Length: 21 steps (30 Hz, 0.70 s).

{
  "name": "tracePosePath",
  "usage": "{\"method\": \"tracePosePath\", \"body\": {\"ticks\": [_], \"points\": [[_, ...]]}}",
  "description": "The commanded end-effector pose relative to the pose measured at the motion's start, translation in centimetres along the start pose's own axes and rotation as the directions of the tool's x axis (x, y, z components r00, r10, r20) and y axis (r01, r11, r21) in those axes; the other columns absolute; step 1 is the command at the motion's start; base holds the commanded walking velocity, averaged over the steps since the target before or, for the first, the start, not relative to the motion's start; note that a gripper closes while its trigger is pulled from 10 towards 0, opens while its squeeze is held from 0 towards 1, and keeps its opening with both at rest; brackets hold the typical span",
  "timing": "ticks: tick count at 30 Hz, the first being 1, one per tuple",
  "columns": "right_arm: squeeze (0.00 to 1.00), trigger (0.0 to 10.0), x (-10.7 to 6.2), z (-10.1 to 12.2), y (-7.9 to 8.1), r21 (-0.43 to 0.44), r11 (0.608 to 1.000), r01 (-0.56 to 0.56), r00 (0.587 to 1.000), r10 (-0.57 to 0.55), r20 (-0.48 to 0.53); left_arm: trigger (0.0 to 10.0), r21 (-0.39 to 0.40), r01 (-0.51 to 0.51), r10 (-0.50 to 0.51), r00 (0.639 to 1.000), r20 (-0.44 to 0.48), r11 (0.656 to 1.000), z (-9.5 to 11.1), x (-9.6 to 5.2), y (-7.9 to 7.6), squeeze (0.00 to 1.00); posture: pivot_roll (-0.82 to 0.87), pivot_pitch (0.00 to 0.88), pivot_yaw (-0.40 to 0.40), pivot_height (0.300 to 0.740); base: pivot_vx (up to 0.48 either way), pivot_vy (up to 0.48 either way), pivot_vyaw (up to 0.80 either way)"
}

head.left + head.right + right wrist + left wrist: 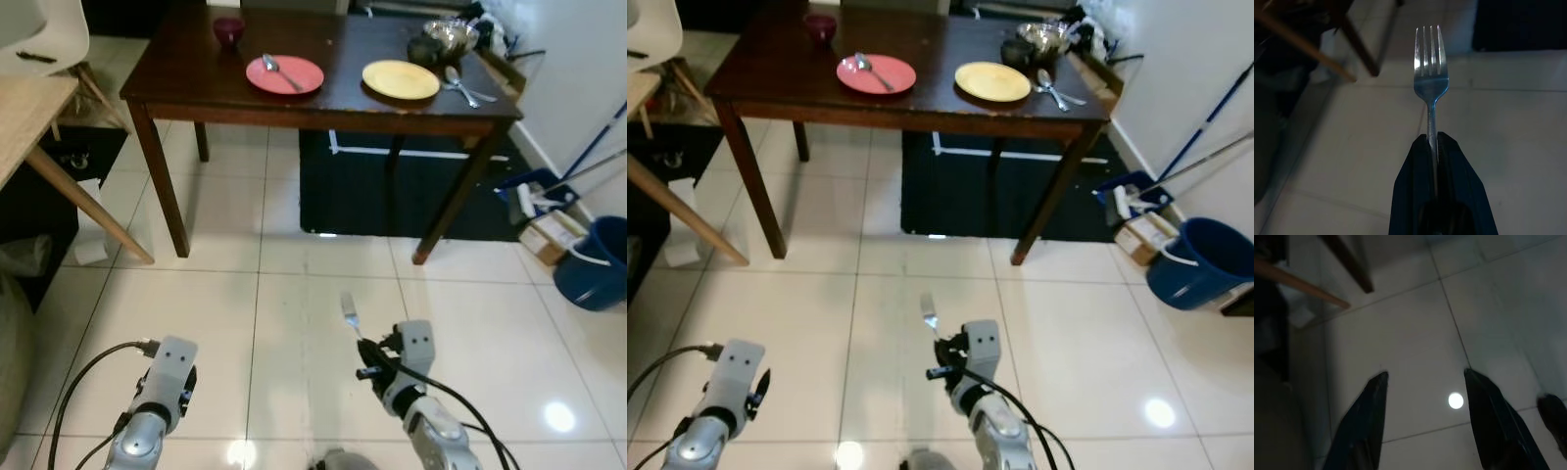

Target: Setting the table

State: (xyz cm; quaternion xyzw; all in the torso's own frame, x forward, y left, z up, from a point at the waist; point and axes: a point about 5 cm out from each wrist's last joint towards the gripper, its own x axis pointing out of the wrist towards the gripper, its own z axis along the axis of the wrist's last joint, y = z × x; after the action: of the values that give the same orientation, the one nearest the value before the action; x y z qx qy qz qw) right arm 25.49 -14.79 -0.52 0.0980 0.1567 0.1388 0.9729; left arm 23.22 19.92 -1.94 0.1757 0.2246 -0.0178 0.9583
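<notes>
- Fork (1430, 73): one, clamped by its handle between the closed fingers of the right gripper (1434, 142), tines pointing away from the wrist, held low over the white tiled floor (294, 313).
- Left gripper (1422, 382): fingers spread apart with nothing between them, hanging above the tiles.
- Dark wooden table (186, 73) ahead carries two plates: one red plate (299, 81) with one spoon (273, 66) on it, and one yellow plate (400, 79).
- Two more spoons (460, 88) lie just beside the yellow plate; one metal bowl (450, 37) stands behind them.
- One blue bucket (600, 262) stands near the right wall.
</notes>
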Motion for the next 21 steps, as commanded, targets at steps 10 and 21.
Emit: {"method": "tracePosePath", "body": {"ticks": [10, 21], "points": [[0.0, 10.0, -0.4, -0.4, -0.5, 0.018, 0.999, 0.031, 1.0, -0.031, -0.004, 10.0, 0.023, 0.022, -0.022, 0.999, 0.03, 1.0, 0.6, 0.2, -0.3, 0.0, -0.13, 0.029, 0.012, 0.74, 0.48, 0.0, -0.52], [0.0, 10.0, 0.0, 0.8, -0.6, 0.003, 1.0, 0.026, 0.999, -0.026, 0.041, 10.0, 0.024, -0.018, 0.016, 0.996, 0.084, 1.0, 1.6, 0.3, 0.5, 0.0, -0.13, 0.031, 0.02, 0.74, 0.469, 0.0, -0.15]]}}
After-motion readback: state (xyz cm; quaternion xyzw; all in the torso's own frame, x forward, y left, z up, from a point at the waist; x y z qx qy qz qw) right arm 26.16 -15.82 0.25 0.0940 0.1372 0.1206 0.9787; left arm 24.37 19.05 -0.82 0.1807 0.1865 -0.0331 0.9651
